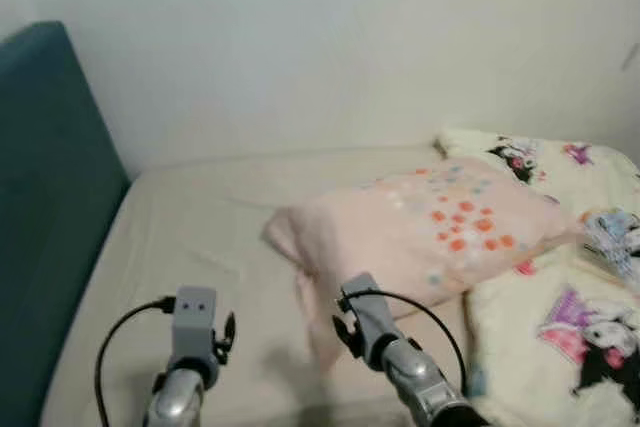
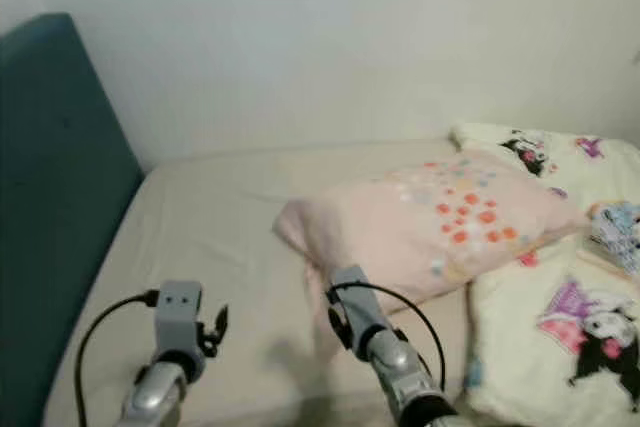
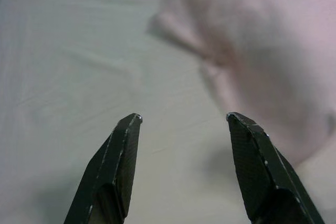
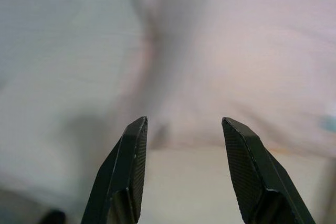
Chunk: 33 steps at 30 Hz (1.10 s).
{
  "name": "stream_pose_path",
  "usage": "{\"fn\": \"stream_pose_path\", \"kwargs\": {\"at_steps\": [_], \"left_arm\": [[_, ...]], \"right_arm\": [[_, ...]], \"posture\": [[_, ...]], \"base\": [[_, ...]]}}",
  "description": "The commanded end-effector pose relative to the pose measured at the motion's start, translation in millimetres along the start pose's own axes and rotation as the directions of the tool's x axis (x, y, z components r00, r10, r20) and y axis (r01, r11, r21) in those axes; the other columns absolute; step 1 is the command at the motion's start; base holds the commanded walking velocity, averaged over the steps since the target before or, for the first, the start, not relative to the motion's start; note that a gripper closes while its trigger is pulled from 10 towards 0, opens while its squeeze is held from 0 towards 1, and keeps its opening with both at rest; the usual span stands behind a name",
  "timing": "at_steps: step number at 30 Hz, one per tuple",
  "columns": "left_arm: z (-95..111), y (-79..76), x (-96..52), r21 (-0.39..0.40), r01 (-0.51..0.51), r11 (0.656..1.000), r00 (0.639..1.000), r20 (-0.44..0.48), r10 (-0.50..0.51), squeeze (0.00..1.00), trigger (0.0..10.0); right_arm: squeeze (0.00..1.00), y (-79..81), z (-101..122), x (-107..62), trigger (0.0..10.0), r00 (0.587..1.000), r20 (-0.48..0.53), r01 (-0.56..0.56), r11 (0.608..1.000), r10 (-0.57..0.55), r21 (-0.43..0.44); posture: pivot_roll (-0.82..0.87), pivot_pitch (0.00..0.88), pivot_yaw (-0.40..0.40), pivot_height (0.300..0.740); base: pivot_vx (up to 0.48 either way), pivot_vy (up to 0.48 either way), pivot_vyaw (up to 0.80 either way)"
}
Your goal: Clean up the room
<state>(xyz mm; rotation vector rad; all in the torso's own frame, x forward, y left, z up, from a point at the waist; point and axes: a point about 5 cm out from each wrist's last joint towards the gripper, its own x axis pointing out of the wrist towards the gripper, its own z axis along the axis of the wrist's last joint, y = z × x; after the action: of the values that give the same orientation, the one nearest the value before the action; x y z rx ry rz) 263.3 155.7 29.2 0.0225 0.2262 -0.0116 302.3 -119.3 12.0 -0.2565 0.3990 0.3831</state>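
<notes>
both head eyes look down at the bed; each wrist camera, closer in, shares the pink pillow.

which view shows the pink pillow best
The left eye view: the whole pink pillow lies on the bed, its dotted top facing up and its far end against the cartoon-print blanket. The right eye view shows the same. Both wrist views catch just a blurred pink part beyond open fingers.
</notes>
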Motion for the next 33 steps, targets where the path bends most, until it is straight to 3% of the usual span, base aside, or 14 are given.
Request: {"fn": "stream_pose_path", "kwargs": {"at_steps": [1,28,33], "left_arm": [[-4.6,7.1,-1.7,-0.005,-0.030,1.000,0.999,-0.024,0.030,0.00,10.0],[-4.6,9.4,0.9,0.017,-0.023,1.000,0.999,-0.036,0.023,0.00,10.0],[-3.3,8.7,1.1,0.021,-0.020,1.000,0.999,-0.031,0.021,0.00,10.0]], "right_arm": [[0.00,7.8,-1.5,0.5,10.0,1.000,-0.003,-0.019,1.000,0.019,0.009],[0.00,7.9,-0.3,1.0,10.0,1.000,0.005,-0.010,1.000,0.010,0.020],[0.00,10.6,1.0,1.2,10.0,0.999,0.011,-0.030,0.999,0.030,-0.022]], "posture": [[0.03,0.061,-0.029,0.740],[0.03,0.065,-0.020,0.740],[0.04,0.065,-0.021,0.740]], "base": [[0.000,0.000,0.00],[0.000,0.000,0.00],[0.000,0.000,0.00]]}}
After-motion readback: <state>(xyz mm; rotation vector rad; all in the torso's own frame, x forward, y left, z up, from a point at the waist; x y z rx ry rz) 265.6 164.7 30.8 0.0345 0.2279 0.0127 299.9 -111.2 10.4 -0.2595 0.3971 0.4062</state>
